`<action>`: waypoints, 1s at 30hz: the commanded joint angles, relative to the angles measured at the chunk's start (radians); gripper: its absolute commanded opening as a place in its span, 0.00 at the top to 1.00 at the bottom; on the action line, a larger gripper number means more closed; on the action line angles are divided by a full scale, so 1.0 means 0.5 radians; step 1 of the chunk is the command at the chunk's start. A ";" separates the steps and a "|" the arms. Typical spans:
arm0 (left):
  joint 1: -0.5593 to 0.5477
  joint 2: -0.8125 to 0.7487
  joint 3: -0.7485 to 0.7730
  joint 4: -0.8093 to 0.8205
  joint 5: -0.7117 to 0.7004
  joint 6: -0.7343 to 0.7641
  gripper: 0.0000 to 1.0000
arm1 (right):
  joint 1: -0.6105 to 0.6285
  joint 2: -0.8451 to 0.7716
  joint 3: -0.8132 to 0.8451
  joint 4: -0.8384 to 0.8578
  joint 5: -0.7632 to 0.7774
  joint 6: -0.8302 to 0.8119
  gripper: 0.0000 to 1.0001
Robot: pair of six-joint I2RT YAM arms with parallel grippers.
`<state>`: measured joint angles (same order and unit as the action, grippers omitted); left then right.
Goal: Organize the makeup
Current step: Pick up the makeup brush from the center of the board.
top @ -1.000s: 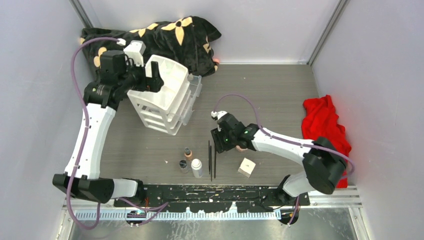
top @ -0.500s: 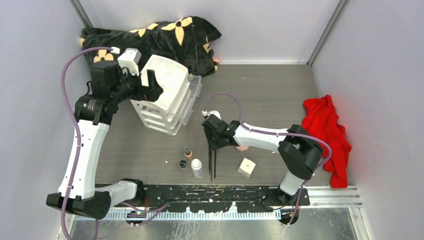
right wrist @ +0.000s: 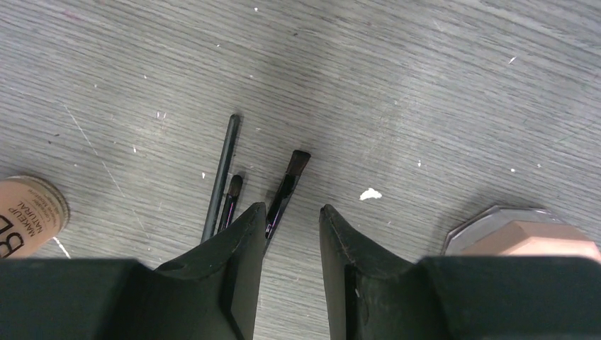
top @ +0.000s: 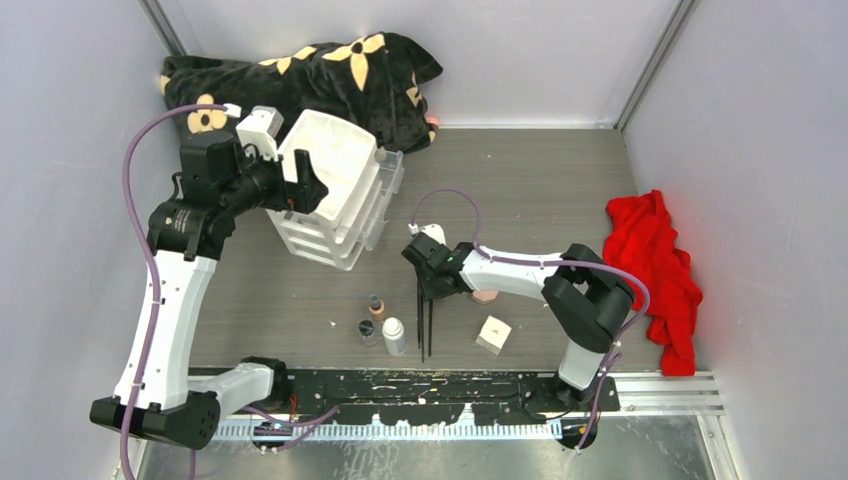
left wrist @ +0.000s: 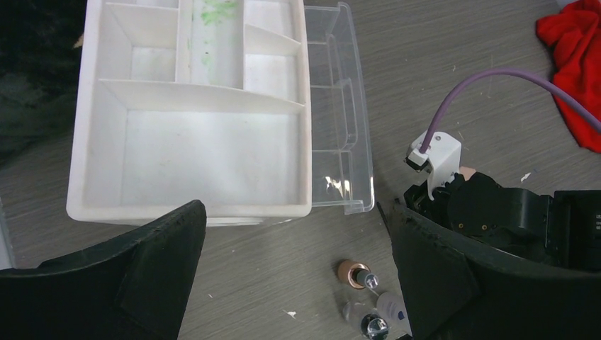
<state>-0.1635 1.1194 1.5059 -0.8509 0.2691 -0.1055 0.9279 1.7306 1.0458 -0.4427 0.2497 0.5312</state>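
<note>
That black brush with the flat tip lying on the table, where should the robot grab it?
Probably mid-handle on the flat-tipped brush, coming straight down with jaws across its width: it lies flat on the table, and thin sticks lie close beside it.

Bare table (top: 560, 180) stretches behind the right arm (top: 520, 272), between the drawer box (top: 340, 200) and the red cloth (top: 650, 260). Nearer the front the room is tight. The tan bottle (top: 376, 306), clear jar (top: 367, 331) and white bottle (top: 394, 336) crowd just left of the sticks (top: 424, 325), with the compact (right wrist: 521, 234) and white cube (top: 493, 334) to their right. The box's clear drawer (left wrist: 340, 127) juts out toward the right gripper (right wrist: 292, 212).
</note>
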 commanded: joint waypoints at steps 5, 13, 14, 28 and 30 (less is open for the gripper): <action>0.006 -0.064 -0.005 0.043 0.061 -0.001 0.00 | 0.009 0.080 -0.039 0.106 0.039 0.081 0.60; 0.008 -0.075 -0.025 0.042 0.072 0.002 0.00 | 0.005 0.133 -0.123 0.088 0.085 0.126 0.76; 0.008 -0.077 -0.028 0.043 0.070 0.000 0.00 | 0.003 0.139 -0.132 0.069 0.101 0.129 0.82; 0.008 -0.082 -0.059 0.109 0.046 0.009 0.00 | -0.132 -0.102 0.067 -0.011 0.200 -0.056 0.99; 0.008 -0.080 -0.061 0.109 0.044 0.006 0.00 | -0.183 -0.152 0.188 -0.028 0.164 -0.100 0.99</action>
<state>-0.1635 1.0969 1.4727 -0.8452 0.2836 -0.1043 0.8803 1.7283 1.0241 -0.4004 0.3042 0.5442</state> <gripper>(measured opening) 0.998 0.050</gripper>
